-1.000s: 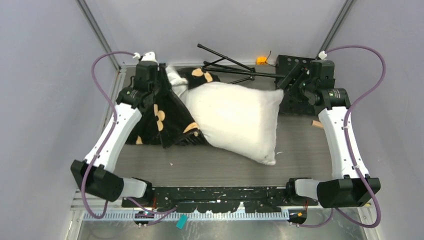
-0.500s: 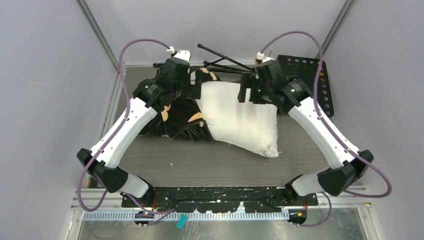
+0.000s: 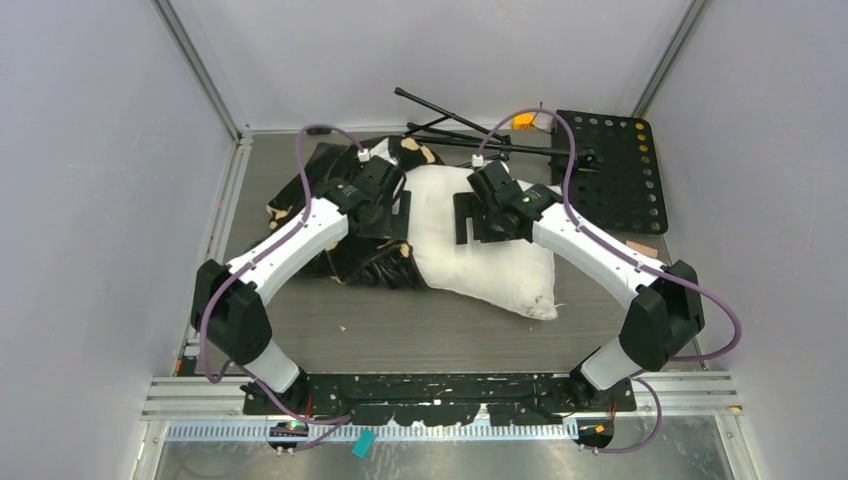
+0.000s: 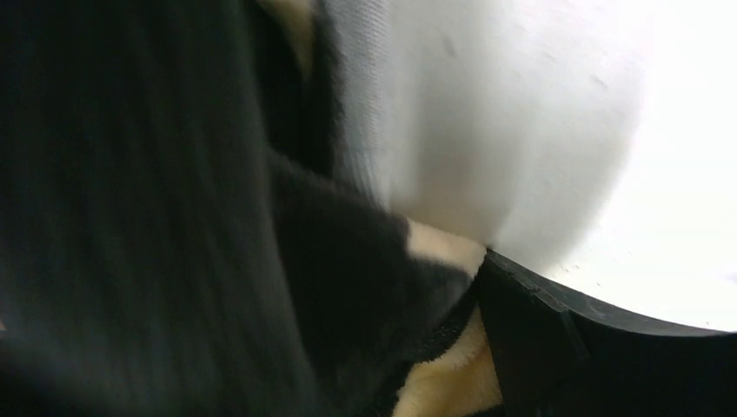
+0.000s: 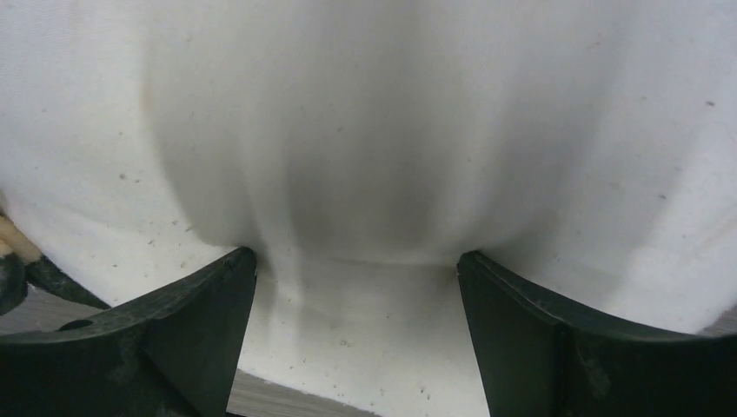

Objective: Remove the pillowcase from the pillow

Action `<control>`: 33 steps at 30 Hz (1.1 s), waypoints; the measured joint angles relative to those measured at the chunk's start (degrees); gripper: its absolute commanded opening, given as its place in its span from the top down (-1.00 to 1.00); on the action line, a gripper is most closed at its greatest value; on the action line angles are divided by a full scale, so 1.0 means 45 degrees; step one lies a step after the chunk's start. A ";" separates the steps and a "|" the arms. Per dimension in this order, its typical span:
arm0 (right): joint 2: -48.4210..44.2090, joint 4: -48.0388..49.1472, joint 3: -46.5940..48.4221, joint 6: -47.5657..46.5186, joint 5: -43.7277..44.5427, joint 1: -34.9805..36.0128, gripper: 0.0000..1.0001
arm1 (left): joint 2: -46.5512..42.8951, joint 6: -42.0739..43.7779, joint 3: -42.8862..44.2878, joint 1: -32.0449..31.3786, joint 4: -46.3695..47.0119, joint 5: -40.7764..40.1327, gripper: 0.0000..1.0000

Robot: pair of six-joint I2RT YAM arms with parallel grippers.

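Note:
The white pillow lies in the middle of the table, bare over most of its length. The black pillowcase with tan flowers is bunched against its left end and round the far corner. My left gripper is down at that seam. The left wrist view shows black plush pillowcase on the left and white pillow on the right. One finger shows far to the right, the other is hidden by fabric, and the jaws stand open. My right gripper is open, with both fingertips pressed into the pillow.
A black perforated plate lies at the back right. Thin black stand legs cross behind the pillow, next to a small orange part. A small wooden piece lies by the right arm.
Both arms have swung in from the back corners and come down onto the pillow, the left at its left end and the right at its middle. The left gripper let go of the lifted pillowcase, which now lies slumped.

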 measured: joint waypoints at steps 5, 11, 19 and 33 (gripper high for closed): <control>-0.0180 0.1379 -0.1423 0.0204 0.0228 0.0063 0.61 | -0.0248 -0.1379 -0.1919 0.1311 0.1151 0.0520 -0.58; -0.1588 0.2662 -0.2419 0.1054 -0.0228 -0.1107 1.00 | -0.3298 -0.3147 -0.5066 0.4070 0.2778 0.1545 -0.20; -0.4595 0.3356 -0.4056 0.2050 -0.1919 -0.4541 0.99 | -0.5731 -0.4682 -0.6135 0.5581 0.2856 0.1404 -0.02; -0.4473 0.0996 -0.2433 0.0525 -0.2939 -0.3988 0.02 | -0.7096 -0.1991 -0.6654 0.6256 0.4085 0.4556 -0.12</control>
